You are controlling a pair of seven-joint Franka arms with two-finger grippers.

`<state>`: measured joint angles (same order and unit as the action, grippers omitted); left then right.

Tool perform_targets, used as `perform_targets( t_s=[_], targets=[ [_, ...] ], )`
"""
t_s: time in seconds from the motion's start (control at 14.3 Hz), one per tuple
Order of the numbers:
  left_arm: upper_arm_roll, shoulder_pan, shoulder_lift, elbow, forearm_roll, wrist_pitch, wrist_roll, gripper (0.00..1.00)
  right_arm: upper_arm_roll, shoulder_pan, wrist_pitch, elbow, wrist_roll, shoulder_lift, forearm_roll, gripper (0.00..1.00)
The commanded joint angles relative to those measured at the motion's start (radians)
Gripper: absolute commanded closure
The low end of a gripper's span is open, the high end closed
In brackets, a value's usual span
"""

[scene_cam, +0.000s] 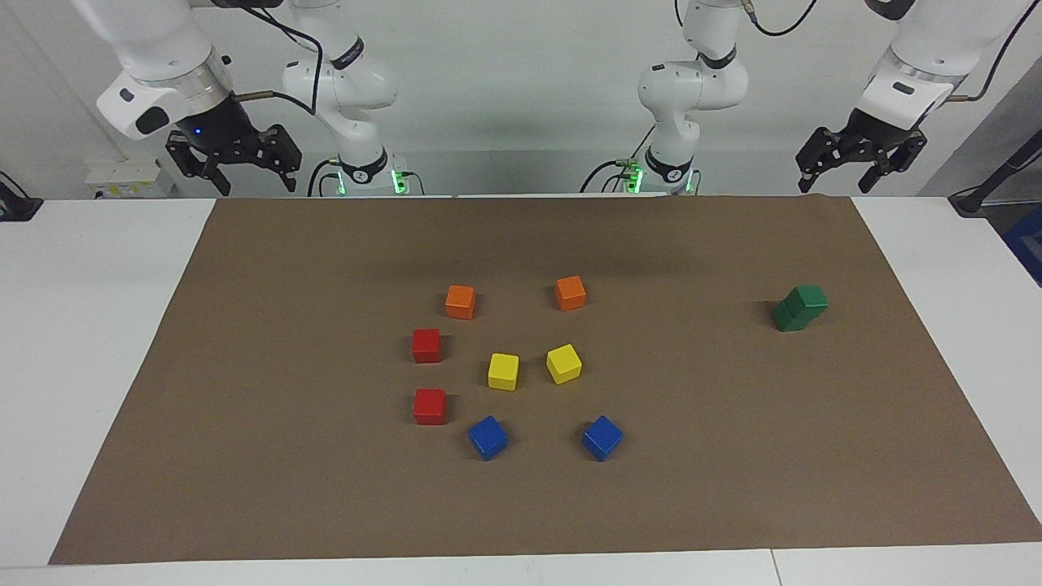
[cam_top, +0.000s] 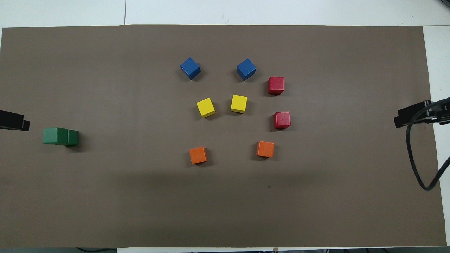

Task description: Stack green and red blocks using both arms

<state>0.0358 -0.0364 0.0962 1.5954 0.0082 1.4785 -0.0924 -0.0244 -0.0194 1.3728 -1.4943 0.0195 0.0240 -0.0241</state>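
Observation:
Two dark green blocks (scene_cam: 800, 308) stand one on the other toward the left arm's end of the brown mat, the upper one set askew; from above the green stack (cam_top: 60, 136) shows both tops. Two red blocks sit apart in the middle group: one red block (scene_cam: 426, 345) lies nearer to the robots, the other red block (scene_cam: 430, 406) farther. High over the mat's edge, my left gripper (scene_cam: 838, 172) hangs open and empty. My right gripper (scene_cam: 255, 181) waits open and empty above the mat's edge at the right arm's end.
Two orange cubes (scene_cam: 460, 301), two yellow cubes (scene_cam: 503, 371) and two blue cubes (scene_cam: 488, 437) lie around the red ones. The brown mat (scene_cam: 733, 456) covers most of the white table. A black cable (cam_top: 415, 165) loops down by the right gripper.

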Motion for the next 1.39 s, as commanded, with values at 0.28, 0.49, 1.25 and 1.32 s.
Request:
perform_targets(
  t_s=[0.28, 0.49, 1.25, 1.32],
  targets=[
    [0.015, -0.019, 0.04, 0.048, -0.042, 0.029, 0.039, 0.0, -0.002, -0.007, 0.011, -0.018, 0.008, 0.014, -0.013, 0.0],
    [0.015, -0.019, 0.04, 0.048, -0.042, 0.029, 0.039, 0.0, -0.002, -0.007, 0.011, -0.018, 0.008, 0.014, -0.013, 0.0],
    [0.009, -0.017, 0.04, 0.048, -0.036, 0.028, 0.034, 0.0, -0.002, -0.007, 0.011, -0.018, 0.008, 0.013, -0.013, 0.0],
    [0.009, -0.016, 0.04, 0.048, -0.034, 0.028, 0.033, 0.0, -0.002, -0.007, 0.011, -0.018, 0.008, 0.014, -0.013, 0.0]
  ],
)
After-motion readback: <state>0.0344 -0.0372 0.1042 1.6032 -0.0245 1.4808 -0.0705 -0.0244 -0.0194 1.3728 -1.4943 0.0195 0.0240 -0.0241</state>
